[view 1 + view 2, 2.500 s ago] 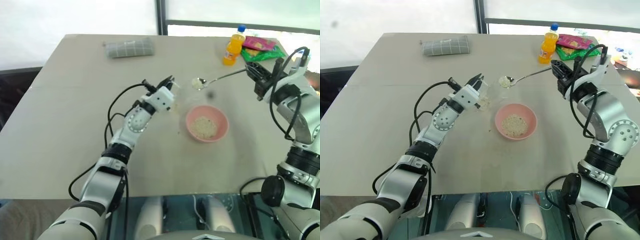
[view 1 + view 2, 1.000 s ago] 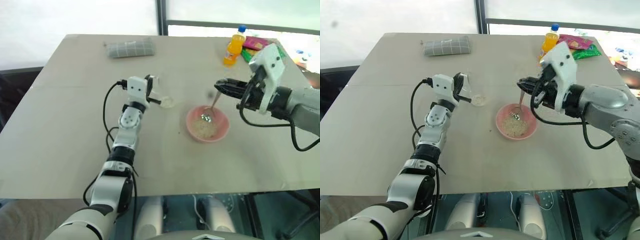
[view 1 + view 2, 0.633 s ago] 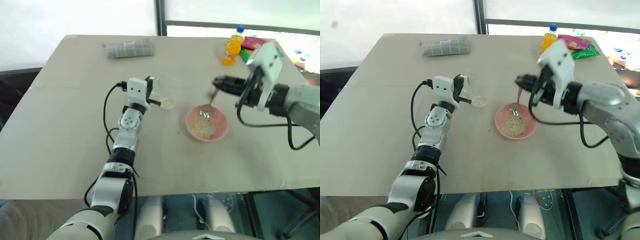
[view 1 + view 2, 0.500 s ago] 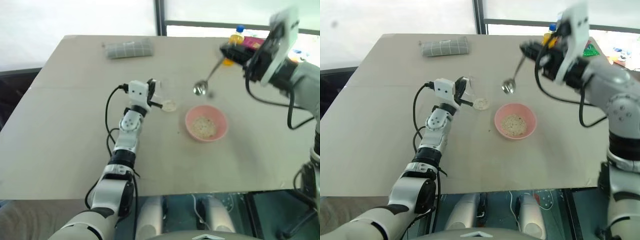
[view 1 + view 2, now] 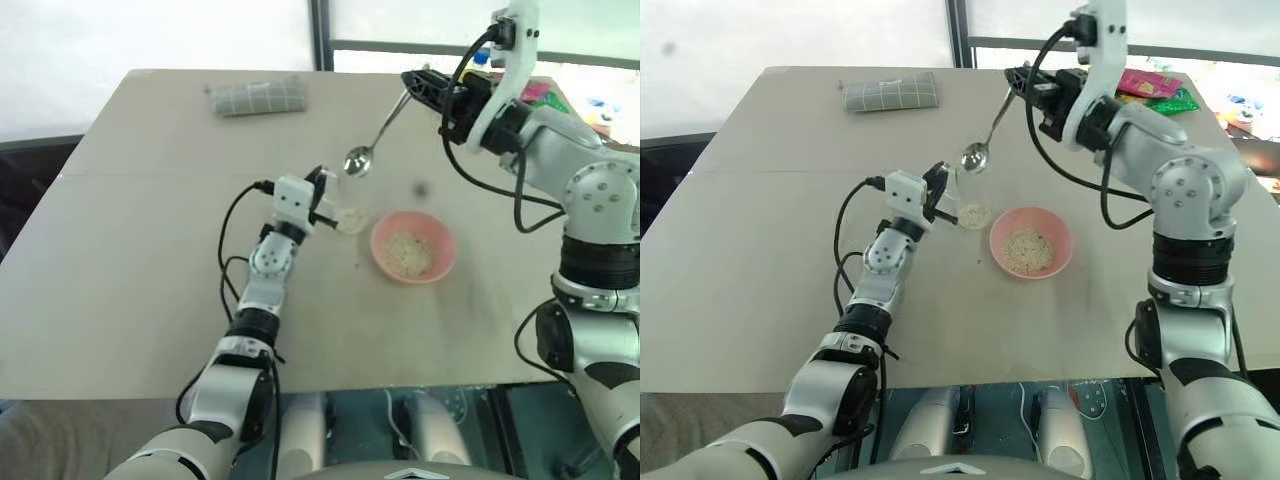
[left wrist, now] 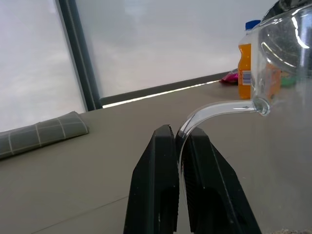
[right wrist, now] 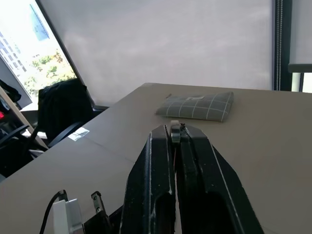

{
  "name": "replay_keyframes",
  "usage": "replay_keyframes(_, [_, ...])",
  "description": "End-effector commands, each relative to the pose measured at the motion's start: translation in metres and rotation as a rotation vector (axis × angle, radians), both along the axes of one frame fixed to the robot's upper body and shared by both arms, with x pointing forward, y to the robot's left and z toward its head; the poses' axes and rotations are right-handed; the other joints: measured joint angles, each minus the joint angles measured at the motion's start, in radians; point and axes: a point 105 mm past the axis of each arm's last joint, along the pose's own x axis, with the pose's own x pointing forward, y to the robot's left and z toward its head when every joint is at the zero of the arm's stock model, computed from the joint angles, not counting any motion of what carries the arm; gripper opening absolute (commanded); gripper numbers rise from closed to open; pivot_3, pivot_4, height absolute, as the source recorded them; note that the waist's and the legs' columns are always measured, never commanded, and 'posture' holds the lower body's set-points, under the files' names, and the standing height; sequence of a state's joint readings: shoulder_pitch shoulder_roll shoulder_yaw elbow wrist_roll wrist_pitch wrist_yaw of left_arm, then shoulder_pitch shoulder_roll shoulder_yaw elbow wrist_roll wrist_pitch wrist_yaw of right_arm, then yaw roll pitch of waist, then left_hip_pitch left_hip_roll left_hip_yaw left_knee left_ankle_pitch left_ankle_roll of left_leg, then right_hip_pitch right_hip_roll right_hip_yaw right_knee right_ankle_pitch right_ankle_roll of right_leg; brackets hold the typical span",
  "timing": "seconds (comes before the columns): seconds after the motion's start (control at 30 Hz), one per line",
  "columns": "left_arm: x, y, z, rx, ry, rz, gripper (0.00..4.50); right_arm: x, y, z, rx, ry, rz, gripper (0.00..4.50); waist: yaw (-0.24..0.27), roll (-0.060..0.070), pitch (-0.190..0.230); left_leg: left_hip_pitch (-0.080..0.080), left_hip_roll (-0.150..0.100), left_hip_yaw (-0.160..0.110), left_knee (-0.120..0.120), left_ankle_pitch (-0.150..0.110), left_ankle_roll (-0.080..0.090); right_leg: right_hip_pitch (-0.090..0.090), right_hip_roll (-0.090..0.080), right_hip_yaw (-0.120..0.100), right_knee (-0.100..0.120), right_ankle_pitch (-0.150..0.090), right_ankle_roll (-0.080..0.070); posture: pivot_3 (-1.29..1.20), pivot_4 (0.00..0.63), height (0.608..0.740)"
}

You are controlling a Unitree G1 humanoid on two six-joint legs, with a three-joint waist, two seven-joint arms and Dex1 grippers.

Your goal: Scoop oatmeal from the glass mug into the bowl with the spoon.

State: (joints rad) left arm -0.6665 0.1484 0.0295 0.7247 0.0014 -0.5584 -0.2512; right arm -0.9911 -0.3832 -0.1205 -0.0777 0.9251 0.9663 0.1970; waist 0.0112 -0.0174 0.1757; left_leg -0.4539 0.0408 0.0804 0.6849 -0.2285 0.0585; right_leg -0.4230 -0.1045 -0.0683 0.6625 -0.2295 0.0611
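The glass mug (image 5: pixel 338 205) stands left of the pink bowl (image 5: pixel 441 236), tilted, with a little oatmeal (image 5: pixel 350 220) in its bottom. My left gripper (image 6: pixel 176 134) is shut on the mug's curved handle (image 6: pixel 214 110). More oatmeal (image 5: pixel 405 254) lies in the bowl. My right gripper (image 5: pixel 420 85) is raised over the far side of the table and shut on the end of the spoon's handle (image 7: pixel 174 129). The spoon (image 5: pixel 380 128) slants down to the left, and its shiny head (image 5: pixel 358 160) hangs just above the mug's rim.
A folded grey checked cloth (image 5: pixel 257 97) lies at the far left of the table. An orange drink bottle (image 6: pixel 248 56) and colourful snack packets (image 5: pixel 1150 85) sit at the far right corner, behind my right arm. A window frame runs behind the table.
My right gripper lifted the spoon out of the bowl and swung it up and left, over the mug. My left gripper shifted the mug slightly toward the bowl.
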Motion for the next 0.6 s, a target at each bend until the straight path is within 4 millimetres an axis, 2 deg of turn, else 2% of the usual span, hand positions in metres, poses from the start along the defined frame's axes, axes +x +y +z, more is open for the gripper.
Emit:
replay_keyframes(0.03, [-0.004,-0.004,0.006,-0.009,-0.048,-0.01,0.09,-0.013,0.013,0.007,-0.027,-0.022,0.077,0.0,0.0,0.0,0.0,0.0,0.0,0.0,0.0,0.0,0.0,0.0,0.0,0.0,0.0,0.0,0.0,0.0,0.15,0.718])
replay_keyframes(0.1, [-0.005,-0.005,0.003,-0.013,-0.042,-0.011,0.0,-0.014,0.013,-0.001,-0.052,-0.009,0.09,0.7,0.001,0.0,0.0,0.0,0.0,0.0,0.0,0.0,0.0,0.0,0.0,0.0,0.0,0.0,0.0,0.0,0.15,0.718])
replay_keyframes(0.13, [-0.005,-0.004,0.001,-0.026,-0.032,-0.012,0.0,-0.014,0.013,-0.001,-0.051,-0.01,0.093,0.87,0.002,0.0,0.0,0.0,0.0,0.0,0.0,0.0,0.0,0.0,0.0,0.0,0.0,0.0,0.0,0.0,0.15,0.718])
replay_keyframes(0.2, [-0.005,-0.004,-0.001,-0.041,-0.021,-0.015,0.0,-0.012,0.011,0.002,-0.027,-0.024,0.079,1.78,0.002,0.0,0.0,0.0,0.0,0.0,0.0,0.0,0.0,0.0,0.0,0.0,0.0,0.0,0.0,0.0,0.15,0.718])
replay_keyframes(0.27, [-0.006,-0.004,-0.002,-0.03,-0.024,-0.018,0.0,-0.011,0.009,0.007,-0.004,-0.036,0.069,2.92,0.0,0.0,0.0,0.0,0.0,0.0,0.0,0.0,0.0,0.0,0.0,0.0,0.0,0.0,0.0,0.0,0.15,0.718])
replay_keyframes(0.3, [-0.007,-0.003,-0.003,-0.028,-0.024,-0.019,0.0,-0.01,0.009,0.008,0.0,-0.042,0.067,3.08,0.0,0.0,0.0,0.0,0.0,0.0,0.0,0.0,0.0,0.0,0.0,0.0,0.0,0.0,0.0,0.0,0.15,0.718])
replay_keyframes(0.33, [-0.007,-0.003,-0.003,-0.028,-0.023,-0.018,0.0,-0.01,0.008,0.009,0.003,-0.045,0.063,3.69,0.0,0.0,0.0,0.0,0.0,0.0,0.0,0.0,0.0,0.0,0.0,0.0,0.0,0.0,0.0,0.0,0.15,0.718])
replay_keyframes(0.4, [-0.007,-0.002,-0.005,-0.028,-0.02,-0.017,0.0,-0.009,0.007,0.009,0.004,-0.051,0.055,3.69,0.0,0.0,0.0,0.0,0.0,0.0,0.0,0.0,0.001,0.0,0.0,0.0,0.0,0.0,0.0,0.0,0.15,0.718])
replay_keyframes(0.47, [-0.007,0.0,-0.005,-0.024,-0.02,-0.012,0.76,-0.008,0.006,0.009,0.004,-0.052,0.05,3.73,0.0,0.0,0.0,0.0,0.0,0.0,0.0,0.0,0.001,0.0,0.0,0.0,0.0,0.0,0.0,0.0,0.15,0.718])
replay_keyframes(0.5, [-0.007,0.0,-0.005,-0.023,-0.02,-0.01,0.92,-0.008,0.006,0.008,0.004,-0.053,0.048,3.73,0.0,0.0,0.0,0.0,0.0,0.0,0.0,0.0,0.001,0.0,0.0,0.0,0.0,0.0,0.0,0.0,0.15,0.718])
replay_keyframes(0.53, [-0.007,0.001,-0.005,-0.022,-0.021,-0.007,1.49,-0.008,0.005,0.008,0.004,-0.053,0.046,3.73,0.0,0.0,0.0,0.0,0.0,0.0,0.0,0.0,0.001,0.0,0.0,0.0,0.0,0.0,0.0,0.0,0.15,0.718])
replay_keyframes(0.57, [-0.007,0.001,-0.005,-0.022,-0.02,-0.005,1.72,-0.008,0.005,0.008,0.006,-0.053,0.044,3.73,0.0,0.0,0.0,0.0,0.0,0.0,0.0,0.0,0.001,0.0,0.0,0.0,0.0,0.0,0.0,0.0,0.15,0.718])
replay_keyframes(0.6, [-0.007,0.002,-0.005,-0.021,-0.02,-0.004,1.72,-0.008,0.005,0.008,0.007,-0.053,0.041,3.73,0.0,0.0,0.0,0.0,0.0,0.0,0.0,0.0,0.0,0.0,0.0,0.0,0.0,0.0,0.0,0.0,0.15,0.718])
